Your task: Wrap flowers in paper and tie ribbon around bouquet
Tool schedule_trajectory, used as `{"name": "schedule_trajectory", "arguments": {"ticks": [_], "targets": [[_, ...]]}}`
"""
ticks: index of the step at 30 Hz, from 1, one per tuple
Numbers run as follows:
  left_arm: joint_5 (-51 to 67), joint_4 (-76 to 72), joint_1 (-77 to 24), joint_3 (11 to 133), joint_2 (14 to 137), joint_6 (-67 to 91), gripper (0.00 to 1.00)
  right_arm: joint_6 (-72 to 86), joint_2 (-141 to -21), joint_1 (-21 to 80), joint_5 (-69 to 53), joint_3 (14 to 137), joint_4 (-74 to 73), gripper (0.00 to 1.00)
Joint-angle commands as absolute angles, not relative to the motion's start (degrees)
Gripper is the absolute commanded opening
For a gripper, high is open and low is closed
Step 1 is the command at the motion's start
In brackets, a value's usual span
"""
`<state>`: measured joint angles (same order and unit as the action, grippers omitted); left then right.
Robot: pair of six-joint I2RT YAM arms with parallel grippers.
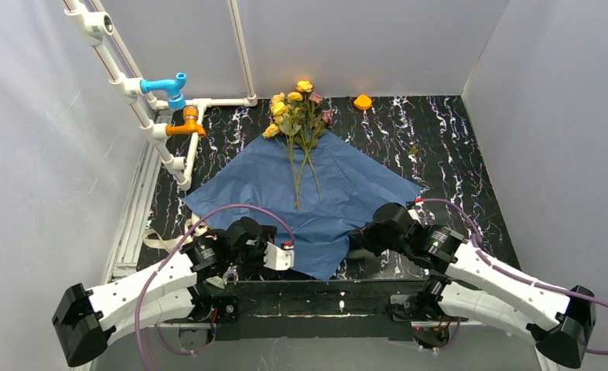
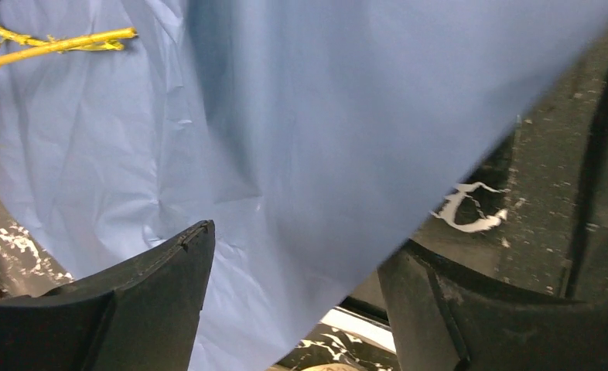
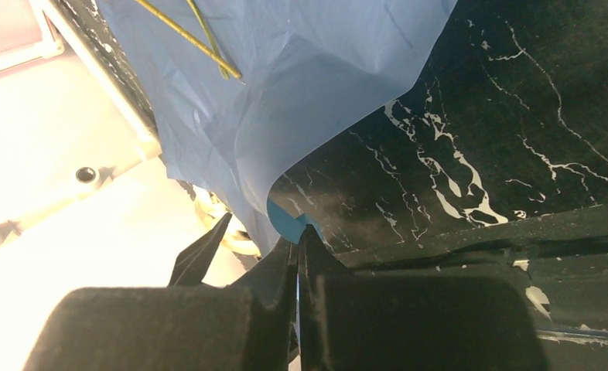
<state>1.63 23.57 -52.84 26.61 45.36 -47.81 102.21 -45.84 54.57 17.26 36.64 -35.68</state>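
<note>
Nearest, the left gripper (image 2: 297,247) hangs over the near-left edge of the paper (image 1: 339,193), jaws apart and gripping nothing; the blue sheet shows in the gap. The right gripper (image 3: 297,239) is clenched on the paper's near-right edge, a small corner folded at its tips. From above, both wrists hide part of the sheet's near edge, and their labels are too small to read. The ribbon (image 1: 155,241) lies left of the sheet on the table (image 1: 456,154). The flowers (image 1: 297,116) lie stems-on-paper, heads past its far edge. To their left is a white pipe frame (image 1: 227,102) and to their right an orange lump (image 1: 362,101).
</note>
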Motion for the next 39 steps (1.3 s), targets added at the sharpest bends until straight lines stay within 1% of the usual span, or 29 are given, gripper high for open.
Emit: {"name": "schedule_trajectory", "arguments": {"ticks": [1, 2, 4, 6, 8, 11, 12, 13, 14, 15, 16, 17, 18, 20, 24, 27, 30, 33, 36, 38, 39], "targets": [[-3.3, 17.8, -53.4, 26.5, 48.0, -48.8, 0.66, 103.4, -44.3, 54.2, 16.9, 36.7, -33.9, 0.01], [-3.4, 17.2, -53.4, 26.5, 48.7, -48.6, 0.62, 103.5, -44.0, 54.2, 16.8, 36.4, -33.7, 0.01], [-3.4, 16.0, -53.4, 26.5, 50.1, -48.0, 0.56, 103.5, -43.5, 54.1, 16.7, 36.1, -33.6, 0.01], [-3.3, 15.6, -53.4, 26.7, 51.2, -47.2, 0.47, 103.5, -43.1, 54.1, 16.6, 36.0, -33.9, 0.01], [-3.5, 15.6, -53.4, 27.3, 51.2, -46.8, 0.31, 103.6, -42.7, 54.1, 16.6, 35.8, -34.3, 0.01], [-3.5, 16.5, -53.4, 27.7, 50.3, -46.7, 0.00, 103.4, -42.2, 54.1, 16.8, 35.3, -34.7, 0.01], [-3.3, 16.8, -53.4, 27.7, 49.9, -46.4, 0.00, 102.7, -42.0, 54.1, 17.1, 35.2, -34.8, 0.01], [-2.5, 17.4, -53.4, 27.7, 49.5, -46.1, 0.00, 101.7, -41.8, 54.1, 17.5, 35.1, -35.0, 0.05], [-1.7, 18.1, -53.4, 27.7, 49.2, -45.8, 0.00, 100.4, -41.7, 54.1, 18.1, 35.0, -35.4, 0.16], [-1.3, 18.3, -53.4, 27.7, 48.9, -45.1, 0.00, 98.6, -41.6, 54.0, 18.6, 34.8, -35.8, 0.31], [-0.6, 18.8, -53.3, 27.9, 48.8, -44.6, 0.00, 96.1, -41.3, 54.0, 19.3, 34.5, -35.9, 0.49], [-0.1, 19.5, -53.3, 28.1, 48.8, -44.2, 0.00, 92.9, -41.1, 54.0, 20.0, 34.1, -35.8, 0.63], [0.0, 19.6, -53.4, 28.3, 49.0, -43.5, 0.00, 90.0, -41.1, 54.0, 20.4, 33.7, -35.7, 0.72], [0.0, 20.0, -53.4, 28.5, 49.4, -42.7, 0.00, 79.4, -41.8, 54.1, 20.8, 34.0, -35.6, 0.79], [2.4, 20.6, -53.3, 28.7, 50.4, -41.8, 0.00, 62.7, -45.1, 54.0, 20.7, 39.8, -41.0, 0.81], [3.1, 20.8, -53.4, 29.0, 50.9, -41.3, 0.00, 51.0, -47.2, 54.0, 18.6, 45.2, -39.7, 0.78], [3.7, 21.2, -53.4, 29.1, 51.3, -41.3, 0.00, 41.7, -50.9, 54.1, 15.0, 51.3, -33.7, 0.71], [3.7, 21.4, -53.4, 28.8, 50.9, -41.2, 0.00, 36.3, -57.4, 54.1, 12.1, 57.0, -29.3, 0.61], [4.0, 21.0, -53.4, 28.2, 49.3, -40.8, 0.00, 32.2, -67.5, 54.1, 2.8, 60.9, -24.5, 0.51], [3.9, 20.8, -53.4, 27.8, 48.3, -40.8, 0.00, 30.1, -75.1, 54.1, -5.1, 63.2, -22.0, 0.43], [3.9, 20.8, -53.4, 27.6, 48.0, -40.8, 0.00, 29.1, -78.6, 54.1, -9.1, 64.0, -20.8, 0.40]]}}
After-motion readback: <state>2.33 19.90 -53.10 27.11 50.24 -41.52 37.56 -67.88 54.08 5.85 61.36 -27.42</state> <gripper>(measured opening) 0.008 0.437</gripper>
